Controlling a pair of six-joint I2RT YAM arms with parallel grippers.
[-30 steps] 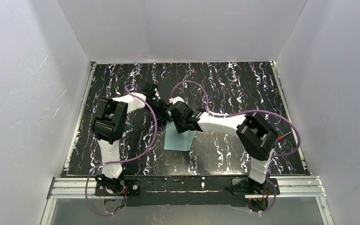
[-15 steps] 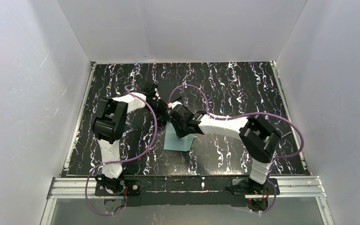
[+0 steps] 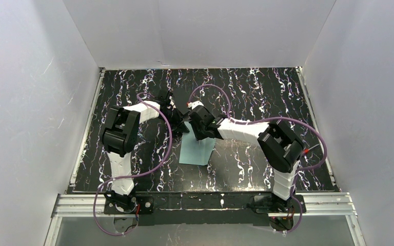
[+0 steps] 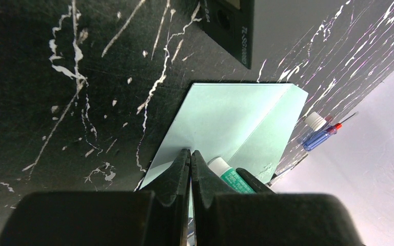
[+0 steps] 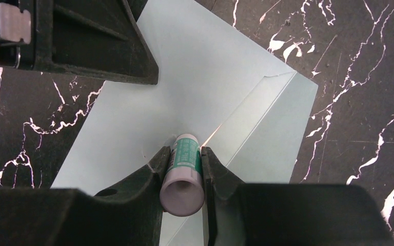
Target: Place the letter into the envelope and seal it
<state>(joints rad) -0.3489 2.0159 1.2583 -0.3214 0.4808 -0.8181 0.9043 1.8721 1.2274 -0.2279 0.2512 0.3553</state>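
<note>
The envelope (image 3: 197, 154) lies flat on the black marbled worktop (image 3: 267, 92), about midway between the two arms. Its near end is uncovered, and both hands meet over its far end.

The right hand (image 5: 185, 154) comes in over the envelope from the right. Its fingers are clamped narrowly around a glue stick (image 5: 184, 169), a white tube with a green label. The tube's tip is down on the pale teal paper, right at a diagonal fold line that runs toward one corner of the envelope.

The left hand (image 4: 190, 154) comes in from the envelope's left. Its fingers are pressed together with no gap showing, and the tips are at the envelope's surface close to one edge, just beside the glue stick. Whether they pinch any paper cannot be told.
</note>
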